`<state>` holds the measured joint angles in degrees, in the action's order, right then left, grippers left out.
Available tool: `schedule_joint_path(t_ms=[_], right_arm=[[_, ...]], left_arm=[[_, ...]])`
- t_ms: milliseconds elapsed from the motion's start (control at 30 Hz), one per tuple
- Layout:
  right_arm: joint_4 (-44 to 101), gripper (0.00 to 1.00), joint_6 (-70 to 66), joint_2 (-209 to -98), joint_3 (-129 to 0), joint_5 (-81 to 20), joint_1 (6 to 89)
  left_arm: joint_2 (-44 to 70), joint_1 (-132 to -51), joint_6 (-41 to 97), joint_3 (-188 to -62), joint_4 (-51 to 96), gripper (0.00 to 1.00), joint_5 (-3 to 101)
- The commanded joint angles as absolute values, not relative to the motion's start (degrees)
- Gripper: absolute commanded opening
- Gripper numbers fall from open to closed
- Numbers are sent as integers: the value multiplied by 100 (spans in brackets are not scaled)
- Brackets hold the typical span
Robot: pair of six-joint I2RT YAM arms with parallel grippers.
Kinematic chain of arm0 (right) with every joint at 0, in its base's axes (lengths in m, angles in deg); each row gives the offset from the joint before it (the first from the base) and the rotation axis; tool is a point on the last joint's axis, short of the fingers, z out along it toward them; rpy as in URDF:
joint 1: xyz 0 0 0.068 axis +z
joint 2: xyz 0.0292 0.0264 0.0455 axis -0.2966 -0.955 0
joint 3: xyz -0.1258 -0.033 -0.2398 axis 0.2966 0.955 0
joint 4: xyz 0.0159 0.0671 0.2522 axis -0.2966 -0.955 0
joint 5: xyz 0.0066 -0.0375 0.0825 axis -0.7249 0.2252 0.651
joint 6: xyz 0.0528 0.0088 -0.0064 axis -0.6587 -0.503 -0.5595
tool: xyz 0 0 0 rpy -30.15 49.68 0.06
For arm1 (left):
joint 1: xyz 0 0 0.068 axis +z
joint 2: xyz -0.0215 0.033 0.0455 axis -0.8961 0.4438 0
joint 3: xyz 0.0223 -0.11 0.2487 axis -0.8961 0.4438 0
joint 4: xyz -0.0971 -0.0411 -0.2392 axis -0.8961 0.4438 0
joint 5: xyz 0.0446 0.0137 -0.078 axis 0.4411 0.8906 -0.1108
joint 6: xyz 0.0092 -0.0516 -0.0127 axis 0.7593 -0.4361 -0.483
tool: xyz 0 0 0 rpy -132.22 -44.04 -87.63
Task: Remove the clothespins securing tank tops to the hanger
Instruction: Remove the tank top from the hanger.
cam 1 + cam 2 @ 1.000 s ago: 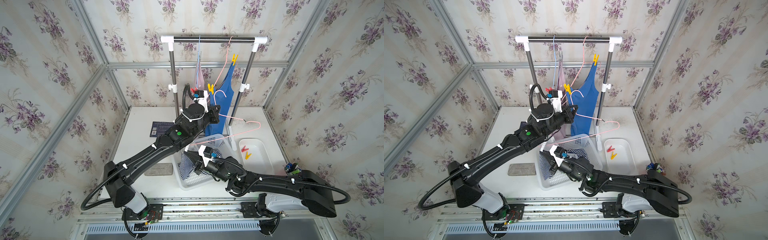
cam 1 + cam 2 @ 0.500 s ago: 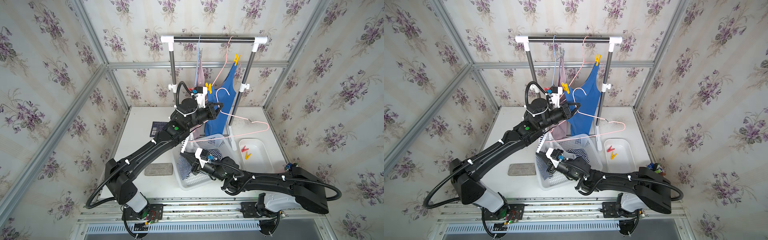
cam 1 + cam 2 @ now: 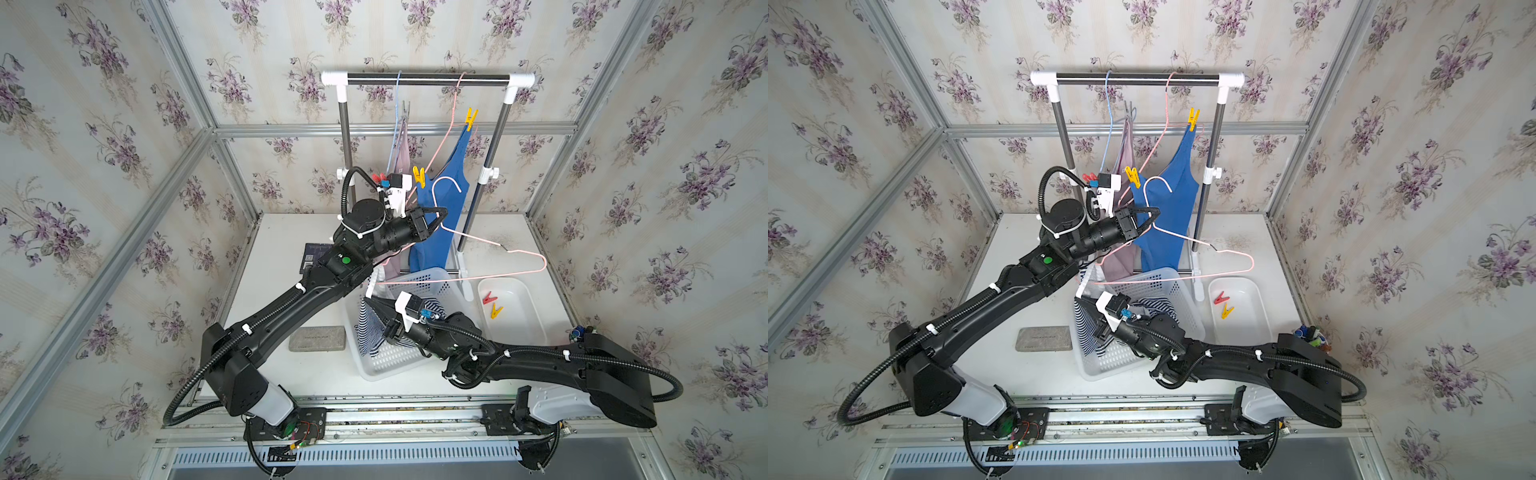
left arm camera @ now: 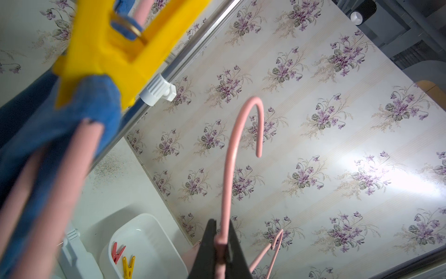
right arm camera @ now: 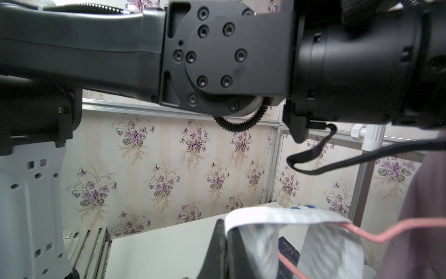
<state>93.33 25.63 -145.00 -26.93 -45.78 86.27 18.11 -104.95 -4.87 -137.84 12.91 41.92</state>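
My left gripper (image 3: 439,217) is shut on the neck of a loose pink hanger (image 3: 519,253) (image 4: 229,169), held over the basket. My right gripper (image 3: 370,302) (image 5: 225,233) is shut on a strap of the striped tank top (image 3: 374,332) (image 5: 277,215), which lies in the basket. On the rail, a second pink hanger carries the blue tank top (image 3: 451,166), pinned by two yellow clothespins (image 3: 470,118) (image 3: 419,176) (image 4: 115,53). The mauve tank top (image 3: 401,151) hangs beside it under a grey clothespin (image 3: 405,109). A red clothespin (image 3: 377,178) shows behind my left wrist.
The white basket (image 3: 415,359) stands mid-table. A white tray (image 3: 519,328) (image 4: 149,232) to its right holds one red and one yellow clothespin. The rack's posts (image 3: 345,137) stand at the back. A grey pad (image 3: 318,338) and a dark card (image 3: 313,257) lie on the left.
My right gripper has stayed nearly still with the striped strap. My left wrist has turned and risen slightly, swinging the loose hanger's far end outward to the right.
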Motion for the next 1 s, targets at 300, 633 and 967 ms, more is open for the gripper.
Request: schedule_joint_path(t_ms=[300, 633, 967], right_arm=[[9470, 0, 2928, -15357, -3069, -4080, 8541], [10197, 0, 3189, -14926, -2668, -4462, 8442], [9717, 0, 3043, -15294, -3378, -4178, 8280]], left_arm=[[1567, -10488, -967, -13745, 858, 0, 3956], [1549, -10488, -995, -13637, 836, 0, 3889], [1611, -10521, -1112, -13599, 725, 0, 3855]])
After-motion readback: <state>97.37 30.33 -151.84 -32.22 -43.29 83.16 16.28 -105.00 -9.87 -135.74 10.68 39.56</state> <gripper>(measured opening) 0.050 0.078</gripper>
